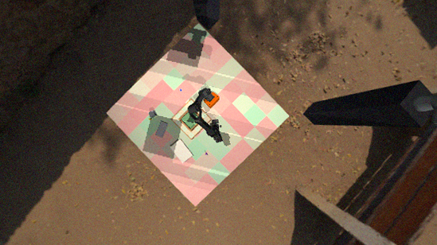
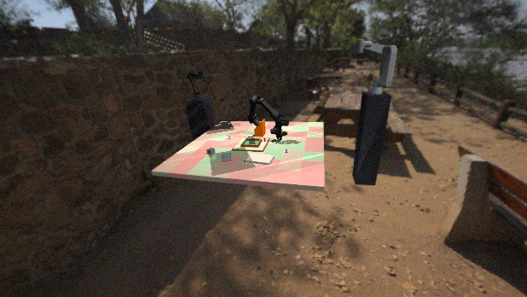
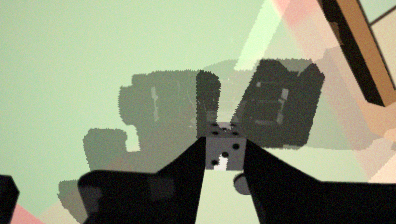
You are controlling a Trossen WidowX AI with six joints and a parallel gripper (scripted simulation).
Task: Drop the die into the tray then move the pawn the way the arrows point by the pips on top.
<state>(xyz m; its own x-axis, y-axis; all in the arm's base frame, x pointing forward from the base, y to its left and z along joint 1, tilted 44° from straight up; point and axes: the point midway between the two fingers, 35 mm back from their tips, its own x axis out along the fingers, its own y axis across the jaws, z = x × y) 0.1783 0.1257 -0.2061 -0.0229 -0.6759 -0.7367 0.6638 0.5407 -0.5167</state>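
My gripper (image 2: 279,139) (image 3: 222,143) is low over the table, just outside the board. It is shut on the die (image 3: 225,142), whose sides touch both fingertips. One die face shows three pips in a diagonal; another shows several. Whether the die touches the table I cannot tell. The board (image 2: 249,149) (image 3: 367,55) has a wooden rim; its corner is at upper right in the wrist view. The green-floored dice tray (image 1: 189,120) (image 2: 252,142) is in its middle. The red pawn (image 2: 264,139) stands on the board's right side; the arm hides it in the top view.
An orange block (image 1: 214,99) (image 2: 261,129) stands behind the board near the arm base. A white slab (image 1: 183,152) (image 2: 261,159), a grey block (image 1: 161,129) (image 2: 226,157) and a small grey object (image 1: 152,114) (image 2: 211,151) lie around it. A dark round piece (image 3: 241,183) is beside the right finger.
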